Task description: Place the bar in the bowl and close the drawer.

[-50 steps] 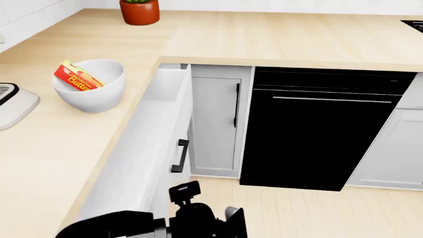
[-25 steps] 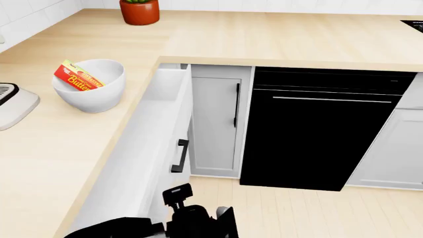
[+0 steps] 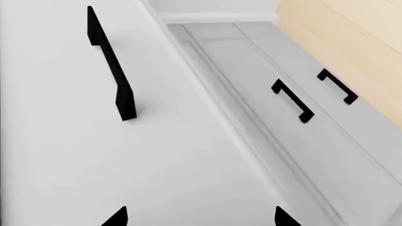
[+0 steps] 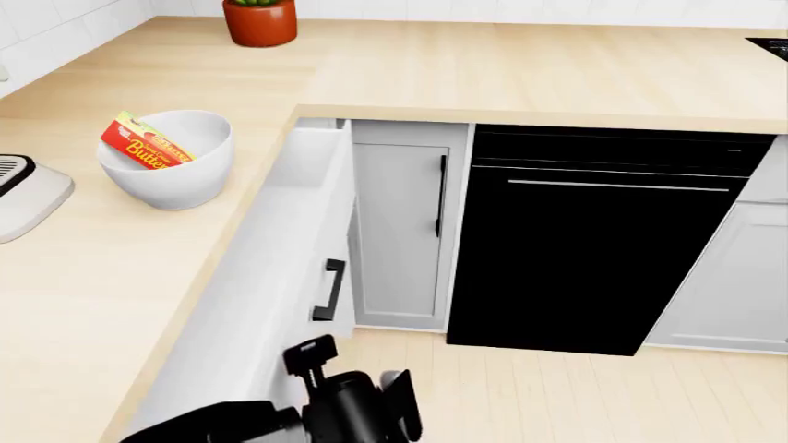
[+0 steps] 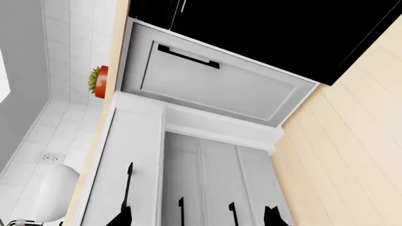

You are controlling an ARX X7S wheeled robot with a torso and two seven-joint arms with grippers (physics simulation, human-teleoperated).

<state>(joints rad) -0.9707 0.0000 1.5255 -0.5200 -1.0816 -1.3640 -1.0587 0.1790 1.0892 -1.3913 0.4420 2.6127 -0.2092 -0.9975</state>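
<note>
bar sits in bowl, far from your left tool | tool wide, empty | drawer front has slid in slightly, handle just ahead | keep pushing

Drawer further in than before.

Pale wood countertop with white bowl, terracotta plant pot, beige appliance
</note>
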